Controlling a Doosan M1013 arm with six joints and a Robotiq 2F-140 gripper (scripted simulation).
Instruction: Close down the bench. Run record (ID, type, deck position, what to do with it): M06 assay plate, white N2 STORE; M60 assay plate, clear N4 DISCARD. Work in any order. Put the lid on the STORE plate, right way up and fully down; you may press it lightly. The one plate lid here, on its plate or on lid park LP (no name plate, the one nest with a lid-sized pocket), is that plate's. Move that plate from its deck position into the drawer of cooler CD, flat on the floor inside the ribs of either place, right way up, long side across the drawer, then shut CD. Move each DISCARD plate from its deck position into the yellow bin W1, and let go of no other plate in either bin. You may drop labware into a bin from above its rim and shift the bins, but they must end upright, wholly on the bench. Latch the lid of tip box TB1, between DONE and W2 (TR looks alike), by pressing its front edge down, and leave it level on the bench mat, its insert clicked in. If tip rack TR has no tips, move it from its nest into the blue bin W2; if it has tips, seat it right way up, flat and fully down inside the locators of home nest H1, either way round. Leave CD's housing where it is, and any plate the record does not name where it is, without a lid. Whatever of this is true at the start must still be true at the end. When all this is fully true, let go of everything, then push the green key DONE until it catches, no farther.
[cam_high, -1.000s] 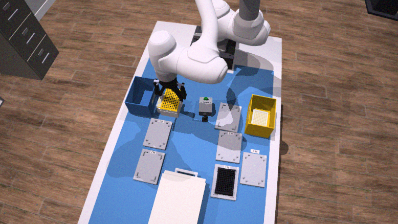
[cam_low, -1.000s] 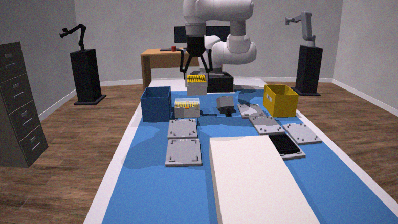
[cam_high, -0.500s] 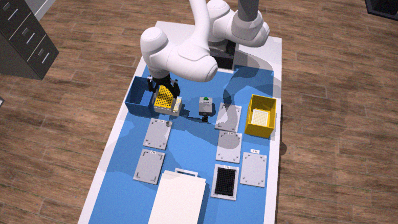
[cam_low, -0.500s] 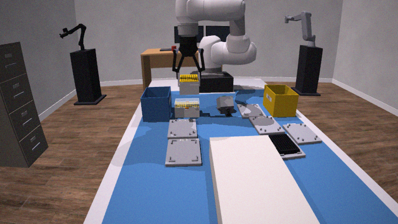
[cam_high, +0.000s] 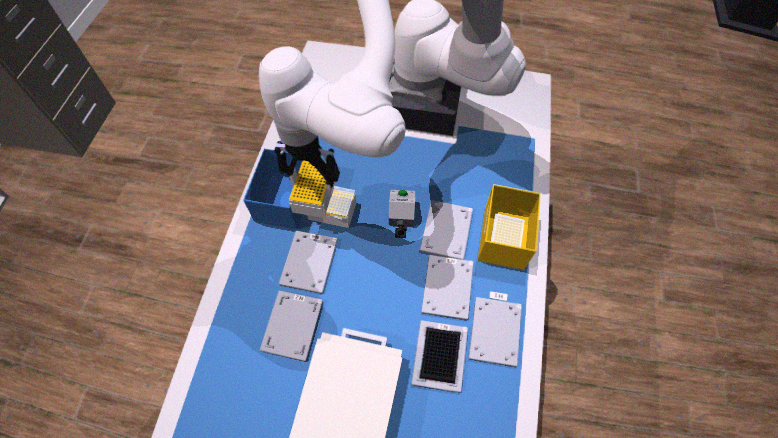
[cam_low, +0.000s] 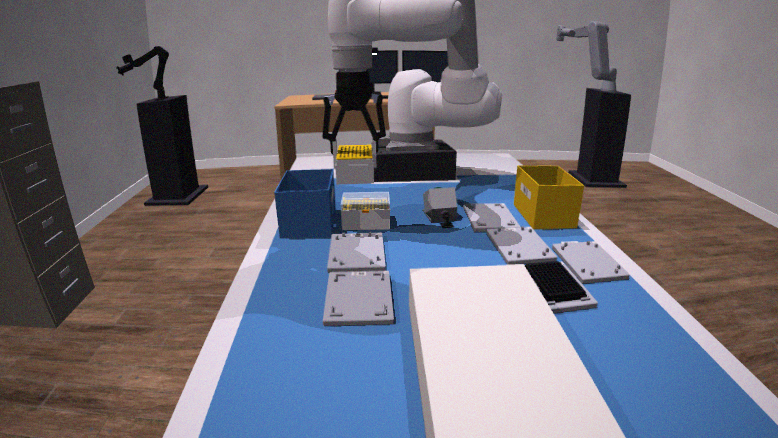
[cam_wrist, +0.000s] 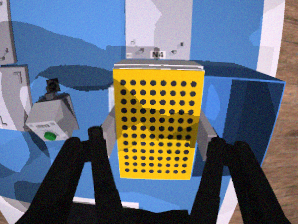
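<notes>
My gripper (cam_high: 306, 163) is shut on tip rack TR (cam_high: 308, 187), a grey box with a yellow top full of dark holes with no tips showing. I hold it in the air, level, by its two long sides (cam_wrist: 157, 119). It hangs just right of the blue bin W2 (cam_high: 269, 190) and above tip box TB1 (cam_high: 341, 205), as the exterior view shows (cam_low: 354, 162). TB1 (cam_low: 365, 214) stands on the mat with its clear lid over yellow tips. The yellow bin W1 (cam_high: 512, 215) holds a clear plate (cam_high: 507, 229). The green DONE key (cam_high: 402, 193) sits on its grey box.
The white cooler CD (cam_high: 348, 389) stands at the near end, its handle (cam_high: 363, 337) facing the deck. A black plate (cam_high: 440, 355) lies on a nest beside it. Several grey nests (cam_high: 308, 261) stand bare. The arm's base (cam_high: 424, 111) is behind.
</notes>
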